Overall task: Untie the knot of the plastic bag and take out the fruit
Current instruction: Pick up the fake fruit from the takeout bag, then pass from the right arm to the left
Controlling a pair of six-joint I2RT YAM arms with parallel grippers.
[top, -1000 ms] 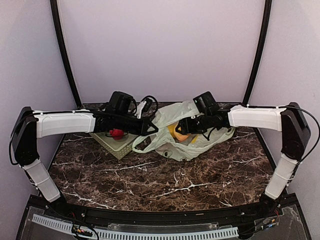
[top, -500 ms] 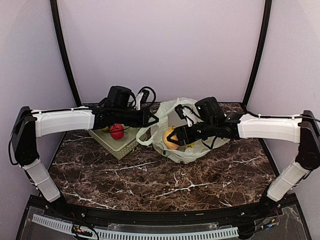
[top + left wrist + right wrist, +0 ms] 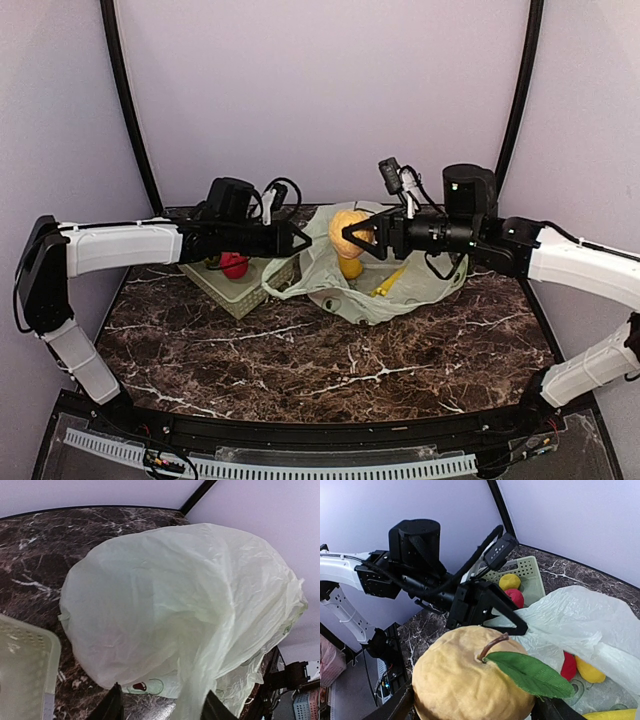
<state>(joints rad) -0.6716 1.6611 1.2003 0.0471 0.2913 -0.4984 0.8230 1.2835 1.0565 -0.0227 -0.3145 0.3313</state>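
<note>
The left arm (image 3: 120, 245) lies stretched almost level from its shoulder at the left toward the middle of the dark marble table (image 3: 300, 350). It passes above the pale green basket (image 3: 235, 292), and the left gripper (image 3: 303, 240) points right at the raised left edge of the plastic bag (image 3: 165, 605). In its wrist view the two fingertips stand partly apart. A twisted strand of the bag's film runs down between them without filling the gap (only the very tips show, at the bottom edge). The right arm (image 3: 585, 270) comes in from the right, its forearm sloping upward to a level wrist. The right gripper (image 3: 347, 236) points left, facing the left gripper, near it but apart. Its jaws are closed around a round tan fruit (image 3: 465, 680) with a brown stem and a green leaf, held in the air above the bag's open mouth. The bag lies slumped on the table just right of the basket, with one loop handle (image 3: 283, 290) trailing toward the basket's corner. Inside the bag are a yellow banana (image 3: 388, 283), a red piece (image 3: 568, 666) and a small yellow piece (image 3: 590, 671). The basket holds a red fruit (image 3: 233, 265) and a yellow round fruit (image 3: 510, 581).
</note>
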